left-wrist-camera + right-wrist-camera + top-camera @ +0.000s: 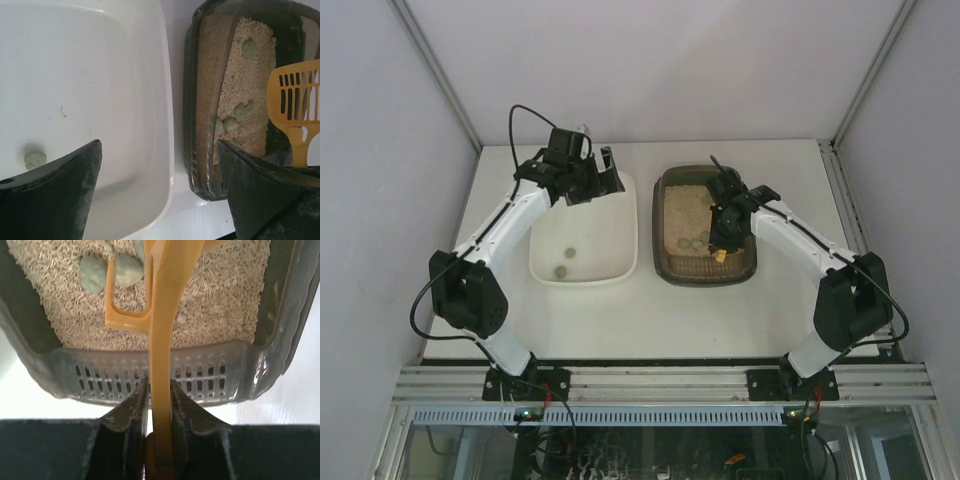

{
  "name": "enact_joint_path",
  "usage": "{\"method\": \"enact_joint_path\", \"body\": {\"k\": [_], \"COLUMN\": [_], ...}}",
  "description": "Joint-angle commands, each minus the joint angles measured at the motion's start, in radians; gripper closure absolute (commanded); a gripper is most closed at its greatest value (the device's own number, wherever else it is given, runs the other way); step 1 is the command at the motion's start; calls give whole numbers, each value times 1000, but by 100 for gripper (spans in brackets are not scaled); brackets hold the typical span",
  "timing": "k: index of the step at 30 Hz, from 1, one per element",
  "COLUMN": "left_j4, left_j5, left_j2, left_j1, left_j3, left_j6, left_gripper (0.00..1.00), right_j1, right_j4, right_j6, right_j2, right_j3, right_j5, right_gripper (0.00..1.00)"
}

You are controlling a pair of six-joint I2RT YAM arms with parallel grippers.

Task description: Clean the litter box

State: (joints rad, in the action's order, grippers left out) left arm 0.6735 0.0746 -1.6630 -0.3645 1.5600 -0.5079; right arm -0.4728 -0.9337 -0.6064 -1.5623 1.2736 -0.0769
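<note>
The litter box (663, 262) is a dark translucent tray with beige litter, right of centre on the table. Grey-green clumps (696, 243) lie on the litter near its front. My right gripper (725, 232) hangs over the box, shut on the handle of a yellow slotted scoop (162, 335). The scoop's blade (296, 97) is over the litter on the box's right side. In the right wrist view two clumps (93, 273) lie just left of the scoop. My left gripper (603, 176) is open and holds nothing, at the far edge of the white tub (633, 235).
The white tub (168, 125) stands left of the litter box (192, 105), with a narrow strip of table between them. Two clumps (561, 270) lie in its near part. Frame posts and side walls close in the table.
</note>
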Motion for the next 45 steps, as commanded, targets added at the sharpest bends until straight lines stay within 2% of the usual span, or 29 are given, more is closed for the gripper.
{"method": "enact_joint_path", "body": {"k": [1,8,14,23,30,37,45], "left_j4": [-40,-91,-127,-183,-108,-146,-153], "left_j5": [25,-45,-61,-101,-37,-75,-97], "left_j2": [4,122,235,351,353,449,486], "left_j1": [15,16,24,36,59,71,87], "left_j3": [56,-72,-175,-283,-245,-294,-325], "left_j6": [-110,-47,-11,46,43,91,133], "left_gripper": [0,0,0,0,0,0,0], "right_j1": [32,48,44,14,13,18,38], "right_j4": [21,-9,-82,-170,-174,-152,-26], "right_j6": [60,98,120,151,178,191,192], "right_j2": [-56,-197,-301,-334,-406,-478,-472], "right_j3": [87,193,305,376,420,471,419], "right_j5": [-14,-13,-102,-226,-211,-197,-61], "right_gripper": [100,100,100,100,100,100,100]}}
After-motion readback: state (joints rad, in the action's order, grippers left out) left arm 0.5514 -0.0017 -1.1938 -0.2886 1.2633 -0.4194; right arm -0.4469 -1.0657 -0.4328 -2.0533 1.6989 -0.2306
